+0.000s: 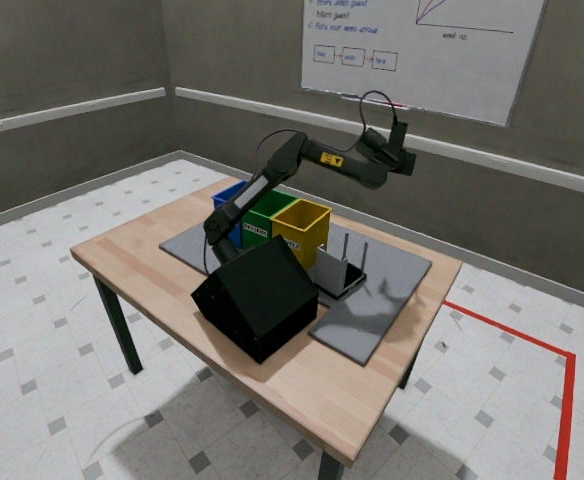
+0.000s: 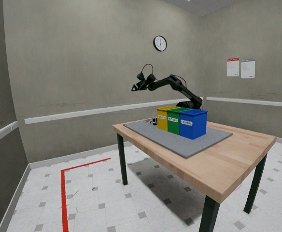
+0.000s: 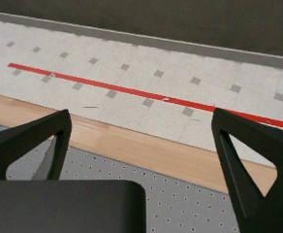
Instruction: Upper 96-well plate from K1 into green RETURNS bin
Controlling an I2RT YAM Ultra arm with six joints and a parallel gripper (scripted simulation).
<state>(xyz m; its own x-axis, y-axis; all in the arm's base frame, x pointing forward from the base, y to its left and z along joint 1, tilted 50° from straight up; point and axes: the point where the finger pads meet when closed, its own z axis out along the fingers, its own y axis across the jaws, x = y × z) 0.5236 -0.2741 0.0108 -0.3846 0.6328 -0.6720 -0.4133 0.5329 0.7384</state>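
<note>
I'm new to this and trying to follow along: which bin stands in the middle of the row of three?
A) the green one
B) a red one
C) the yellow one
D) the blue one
A: the green bin stands between the yellow bin and the blue bin, all three upright on the grey mat.

On the desk (image 1: 137,268) lies a mat (image 1: 385,289). Three bins (image 1: 302,227) stand in a row on it, and the rack K1 (image 1: 333,271) stands just beside the end bin.
</note>
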